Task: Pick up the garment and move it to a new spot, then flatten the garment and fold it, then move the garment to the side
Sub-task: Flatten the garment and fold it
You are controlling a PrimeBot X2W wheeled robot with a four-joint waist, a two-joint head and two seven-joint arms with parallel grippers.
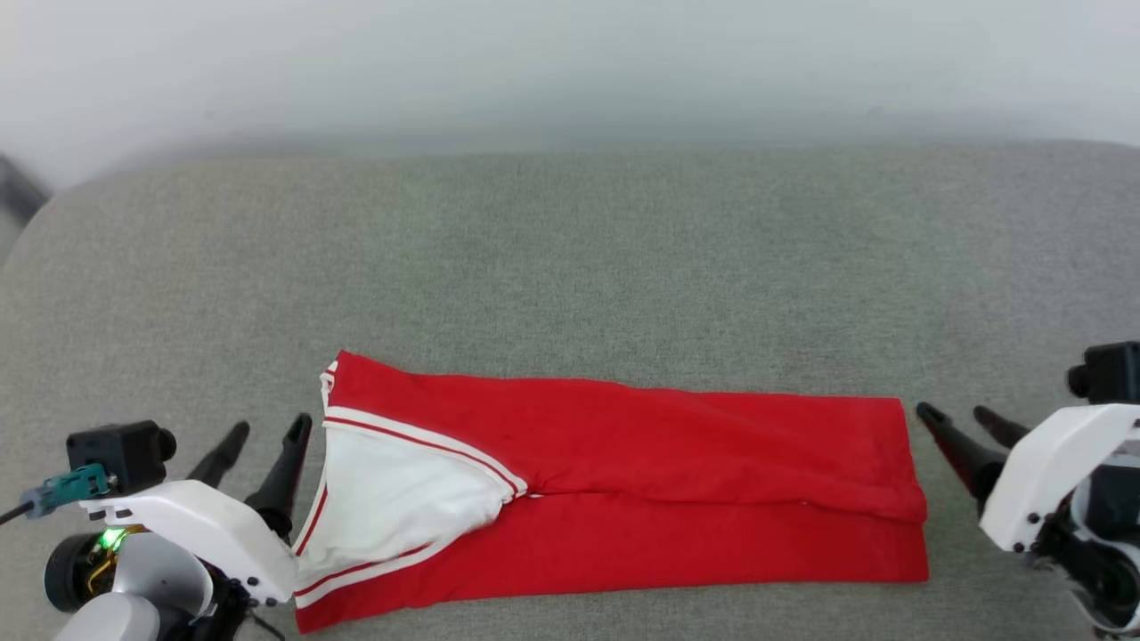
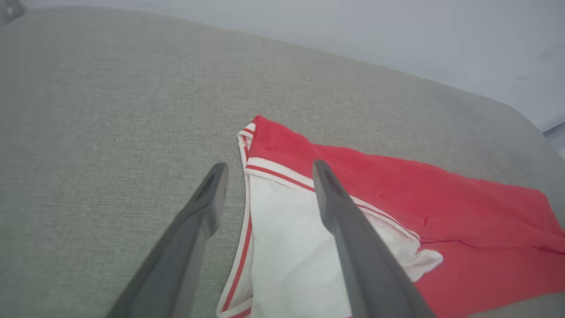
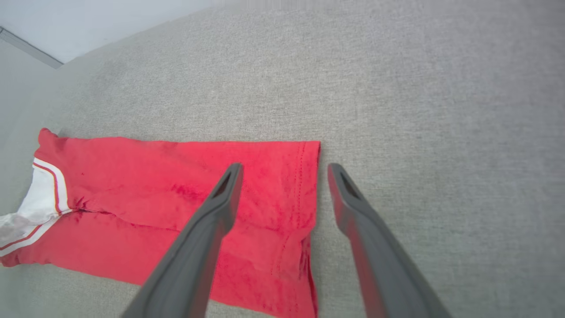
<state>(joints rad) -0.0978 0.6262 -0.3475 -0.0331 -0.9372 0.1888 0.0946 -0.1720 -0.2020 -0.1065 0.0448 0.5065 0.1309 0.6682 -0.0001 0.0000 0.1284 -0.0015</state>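
Garment [image 1: 677, 481] lies as a long folded strip on the grey cushion [image 1: 570, 267], near you. Left gripper [image 1: 272, 425] and right gripper [image 1: 955, 411] sit off its two ends, both spread, holding nothing. You likely have another fold left, then the move aside

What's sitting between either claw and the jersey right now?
Nothing visible. The left claw stands open just off the neck end of the garment, and the right claw stands open just off its hem end. Bare grey surface lies in each gap. Nothing rests on the folded strip.
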